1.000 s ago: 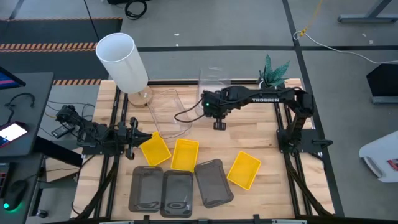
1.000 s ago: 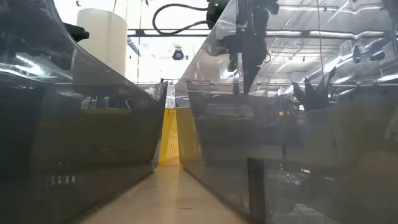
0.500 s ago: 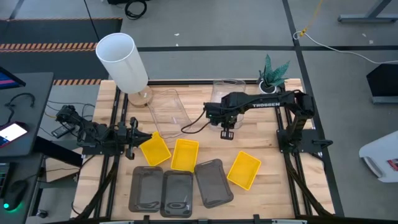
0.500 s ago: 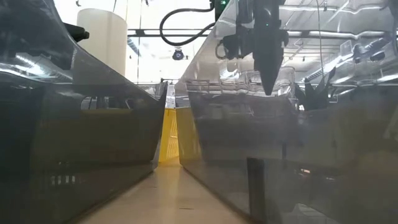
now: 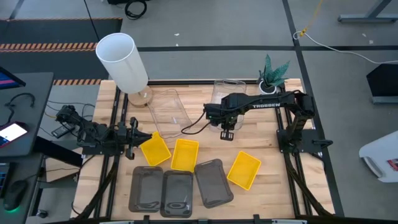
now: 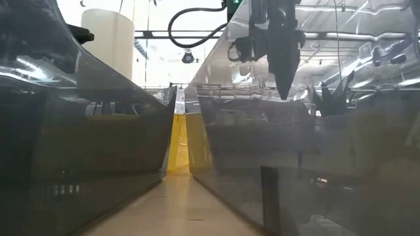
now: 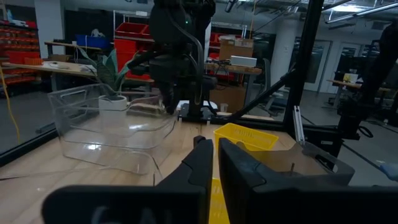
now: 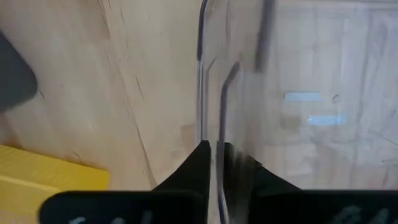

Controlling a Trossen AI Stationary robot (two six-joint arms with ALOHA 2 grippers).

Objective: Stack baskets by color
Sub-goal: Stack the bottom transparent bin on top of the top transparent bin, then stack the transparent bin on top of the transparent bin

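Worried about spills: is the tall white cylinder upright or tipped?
Upright: the white cylinder stands on end, its sides vertical in the low view.

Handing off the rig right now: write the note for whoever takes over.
Left claw: shut, empty, waiting at the table's left edge.
Right claw: at the wall of the far clear basket; grip unclear.
Second clear basket lies left of it. Three yellow baskets and three grey baskets lie singly along the front.
Done: no stack visible.
Left: all three colours.
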